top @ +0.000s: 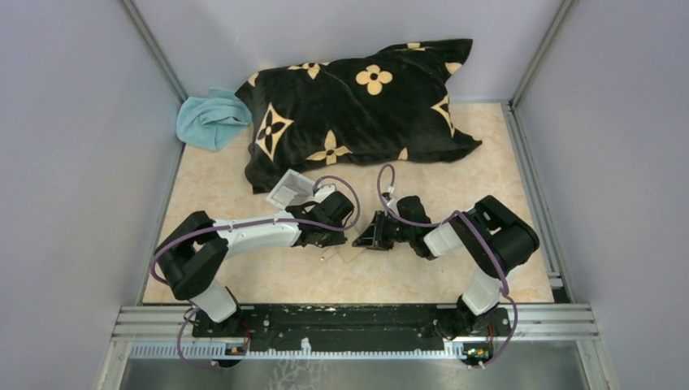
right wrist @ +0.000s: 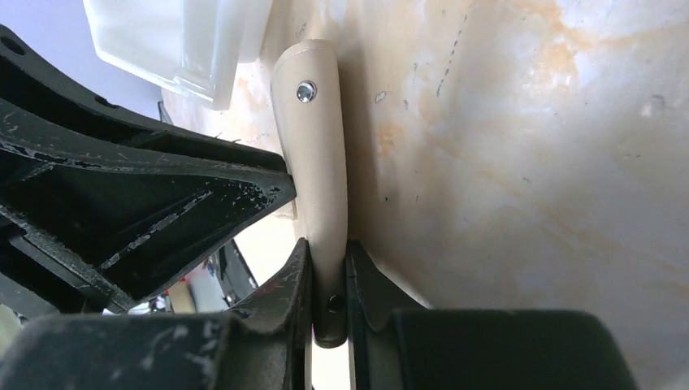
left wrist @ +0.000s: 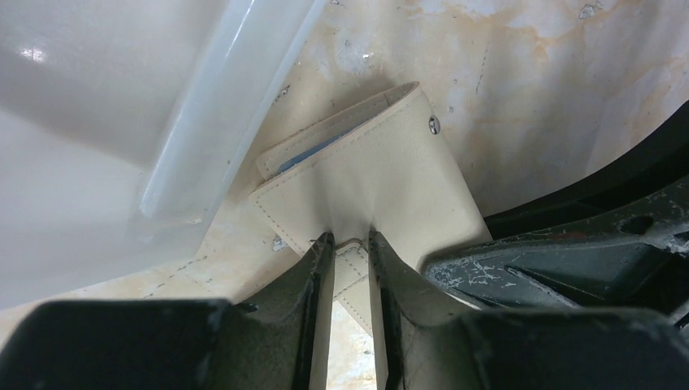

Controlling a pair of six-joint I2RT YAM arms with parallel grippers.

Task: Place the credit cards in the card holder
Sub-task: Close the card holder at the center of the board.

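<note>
Both grippers meet low over the middle of the table [top: 455, 195], just ahead of the arm bases, and both are clenched on the same thing. My left gripper [left wrist: 351, 244] pinches the near edge of the tan card holder [left wrist: 390, 175], with the wallet body fanning away from the fingers and lifted at an angle off the surface. My right gripper [right wrist: 329, 252] is clamped on the holder's folded side, whose long axis runs straight out from the fingertips to the snap stud [right wrist: 306, 91] at its far end.

So the holder hangs between the two hands, which are almost touching: near edge to the left hand, folded side to the right. Neither arm is nearer; each already has its part. A light blue card [left wrist: 313, 152] shows as a thin edge tucked between the leaves on the far-left side of the wallet. I see no loose cards anywhere.


Beyond the left gripper sits the clear tray [top: 288, 191], then the black flowered pillow [top: 357, 101] and a blue cloth [top: 210, 120] at the back.
</note>
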